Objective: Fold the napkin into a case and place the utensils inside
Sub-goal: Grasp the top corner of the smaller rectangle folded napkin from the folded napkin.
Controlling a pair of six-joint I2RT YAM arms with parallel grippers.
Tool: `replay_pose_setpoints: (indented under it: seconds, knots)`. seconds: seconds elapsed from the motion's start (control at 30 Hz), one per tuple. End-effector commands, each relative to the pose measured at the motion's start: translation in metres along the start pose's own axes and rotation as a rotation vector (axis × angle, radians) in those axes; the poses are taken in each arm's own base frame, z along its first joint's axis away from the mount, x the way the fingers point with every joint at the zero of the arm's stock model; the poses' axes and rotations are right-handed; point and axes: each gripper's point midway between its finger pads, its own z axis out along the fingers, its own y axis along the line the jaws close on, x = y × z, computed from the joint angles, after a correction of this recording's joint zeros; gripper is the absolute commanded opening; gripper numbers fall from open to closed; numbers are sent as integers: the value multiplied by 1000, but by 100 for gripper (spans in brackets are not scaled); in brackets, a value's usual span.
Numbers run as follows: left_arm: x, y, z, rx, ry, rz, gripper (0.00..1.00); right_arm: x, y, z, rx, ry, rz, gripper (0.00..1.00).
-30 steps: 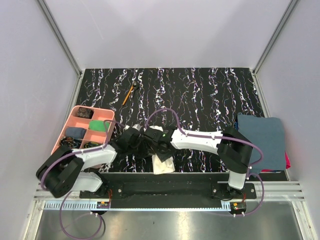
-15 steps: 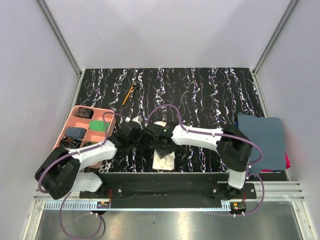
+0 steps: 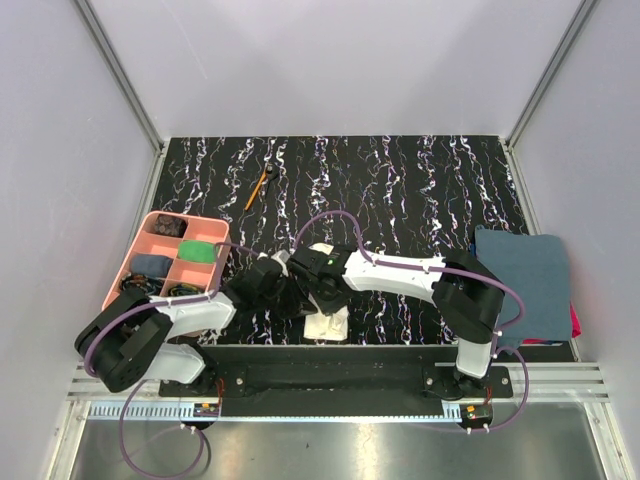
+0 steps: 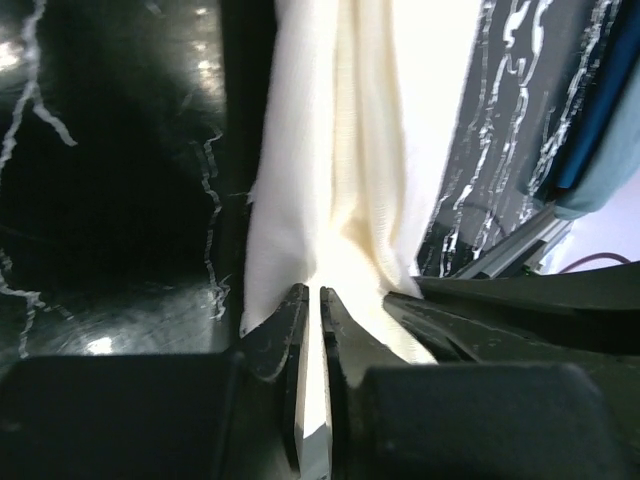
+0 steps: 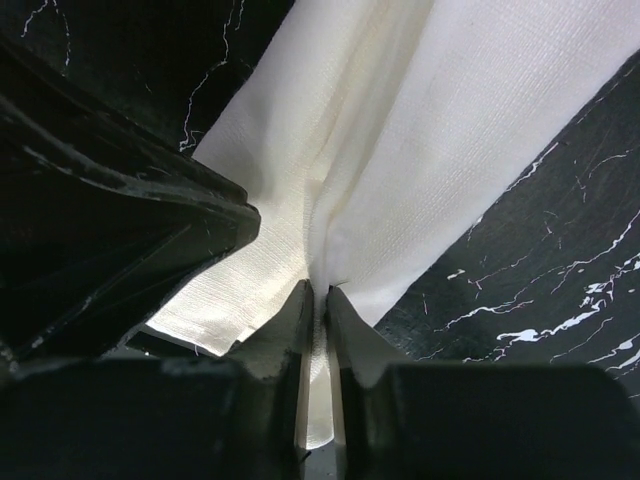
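Both arms have closed in over the napkin point(image 5: 430, 120); the left pincer point(image 4: 310, 300) and right pincer point(image 5: 320, 295), nearly shut, pinch its ridge for folding.

Arms bent inward, left claw point(image 4: 310, 295) and right claw point(image 5: 318, 290) pinched tight, tips adjacent

The top camera looks steeply down from high behind the near edge over the whole black white-veined table point(image 3: 420, 190), while both wrist cameras sit very close, sharing one ridge of cream cloth napkin point(image 4: 340, 180).
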Motion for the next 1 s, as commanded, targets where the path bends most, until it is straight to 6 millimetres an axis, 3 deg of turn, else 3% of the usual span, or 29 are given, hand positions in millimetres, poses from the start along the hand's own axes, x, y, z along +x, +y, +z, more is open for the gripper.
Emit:
replay_pose_setpoints:
  seconds: [0.0,0.1,0.27,0.43,0.67,0.9,0.97]
  knots:
    - [-2,-16,2,56,-8,20,11,-5,4,1,-11,-17,23,12]
    - [6,-4,8,28,9,3,10,-8,1,-1,-14,-27,42,1]
    - [19,14,18,-9,25,-25,5,-23,3,-17,-85,-98,124,0]
    - [21,15,25,4,34,-34,3,-37,24,-31,-307,-141,239,0]
    - [15,8,27,27,4,-41,2,-55,42,-28,-456,-194,350,0]
    - [17,5,22,26,10,-4,2,-46,26,-13,-453,-185,400,0]
    - [18,5,14,16,10,7,11,-45,19,-14,-449,-197,411,0]
